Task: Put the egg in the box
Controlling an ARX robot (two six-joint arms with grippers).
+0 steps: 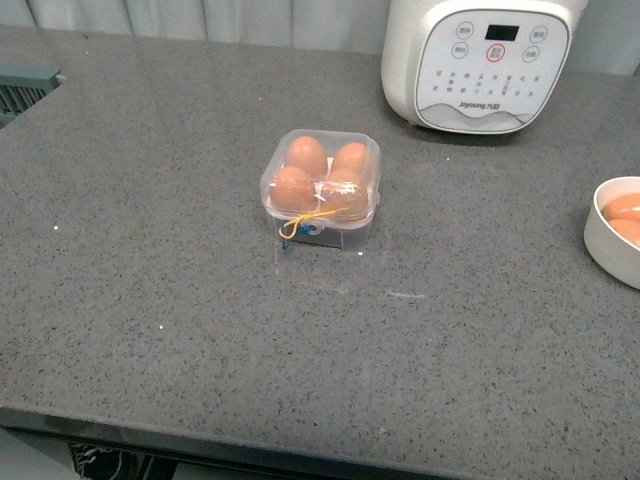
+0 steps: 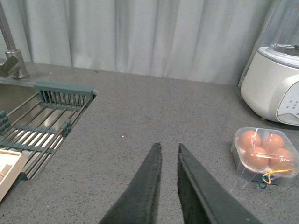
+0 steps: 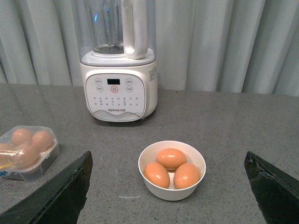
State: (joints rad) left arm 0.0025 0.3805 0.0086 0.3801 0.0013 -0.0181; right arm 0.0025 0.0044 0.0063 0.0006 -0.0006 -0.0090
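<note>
A small clear plastic box (image 1: 321, 188) sits near the middle of a grey speckled counter (image 1: 180, 300) with its lid closed. Four brown eggs fill it, one in each cell; the nearest-left egg (image 1: 293, 188) touches its neighbours. A yellow cord (image 1: 305, 220) and a bit of blue cord (image 1: 288, 243) hang at the front clasp. Behind the box and to the right stands a big white kitchen appliance (image 1: 480, 62) with a rounded rectangular control panel facing forward. At the right edge, well apart from the box, a cream bowl (image 1: 612, 232) is partly cut off and holds brown eggs. A grey-green rack (image 1: 22, 88) shows at the far left edge.
</note>
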